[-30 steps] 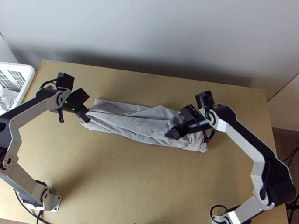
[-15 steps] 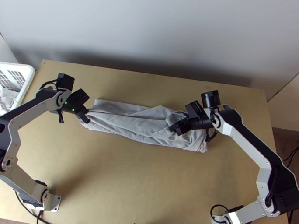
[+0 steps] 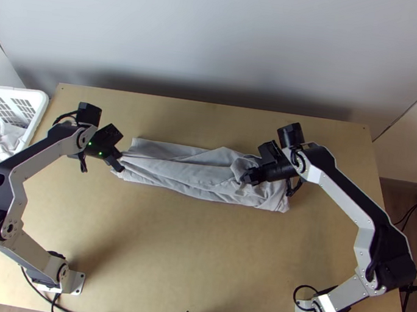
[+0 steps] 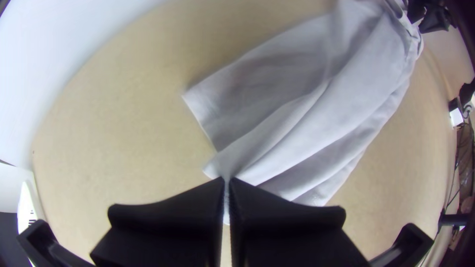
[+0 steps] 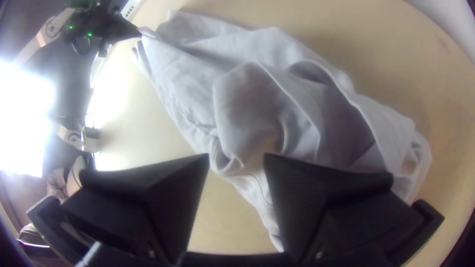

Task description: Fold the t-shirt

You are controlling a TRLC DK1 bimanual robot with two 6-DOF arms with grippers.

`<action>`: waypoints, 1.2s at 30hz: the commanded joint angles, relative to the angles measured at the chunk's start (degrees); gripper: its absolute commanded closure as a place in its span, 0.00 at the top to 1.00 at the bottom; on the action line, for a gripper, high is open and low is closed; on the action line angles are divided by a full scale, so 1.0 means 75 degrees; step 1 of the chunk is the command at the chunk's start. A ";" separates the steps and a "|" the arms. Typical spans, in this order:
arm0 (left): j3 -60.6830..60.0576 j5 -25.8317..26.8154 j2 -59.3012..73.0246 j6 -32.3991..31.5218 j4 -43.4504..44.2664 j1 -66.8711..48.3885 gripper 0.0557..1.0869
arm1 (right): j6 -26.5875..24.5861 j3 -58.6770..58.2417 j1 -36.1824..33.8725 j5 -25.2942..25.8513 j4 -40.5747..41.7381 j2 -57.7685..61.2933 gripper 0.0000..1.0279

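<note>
So your light grey fabric t-shirt (image 3: 191,173) is lying in a long, rumpled strip across the light wooden table (image 3: 190,246), and the messy part is the end by your right arm. Your black wide-fingered left gripper (image 4: 227,180) is clamped on a gathered bit at the other end. Your matching black right gripper (image 5: 236,157) has its fingers apart over the bunched cloth, no grip yet.

That right side is what I'd worry about, tbh. There are loose folds all round it, so if you close there you could easily grab just a top ruffle, or several layers at once, and the fold comes out twisted. The left pinch looks pretty small too, so pull hard against it and I'd guess the fabric slips out or the whole strip skews. I'd find a proper edge on the right first, then tension gently.
</note>
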 commanded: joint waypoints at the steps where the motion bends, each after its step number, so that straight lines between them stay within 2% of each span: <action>1: -0.0070 -0.0003 -0.0095 -0.0003 -0.0009 0.0018 0.03 | 0.0175 0.0322 0.0013 -0.0051 -0.0524 0.0423 0.75; 5: -0.0093 -0.0003 -0.0095 -0.0038 -0.0009 -0.0029 0.03 | 0.0186 0.0381 0.0294 -0.0051 -0.0606 0.0658 0.74; 6: -0.0093 -0.0003 -0.0095 -0.0050 -0.0009 -0.0064 0.03 | 0.0186 0.0393 0.0341 -0.0051 -0.0606 0.0705 0.67; 8: -0.0081 -0.0003 -0.0095 -0.0050 0.0003 -0.0099 0.03 | 0.0175 0.0393 0.0446 -0.0039 -0.0606 0.0752 0.45; 10: -0.0070 -0.0003 -0.0095 -0.0050 0.0014 -0.0135 0.03 | 0.0093 0.0404 0.0505 -0.0051 -0.0582 0.0763 0.10; 11: -0.0058 -0.0003 -0.0095 -0.0062 0.0014 -0.0146 0.03 | 0.0069 0.0416 0.0516 -0.0062 -0.0559 0.0763 0.03; 19: -0.0128 -0.0003 -0.0153 -0.0085 0.0003 -0.0123 0.03 | 0.0093 0.0545 0.0282 -0.0062 -0.0594 0.0482 0.03; 28: -0.0163 -0.0003 -0.0247 -0.0237 -0.0009 -0.0263 0.03 | 0.0456 0.0709 -0.0163 -0.0039 0.0109 0.0248 0.03; 36: 0.0012 0.0009 -0.0235 -0.0495 -0.0033 -0.0228 0.03 | 0.0655 0.0733 -0.0468 0.0441 0.0543 0.0377 0.03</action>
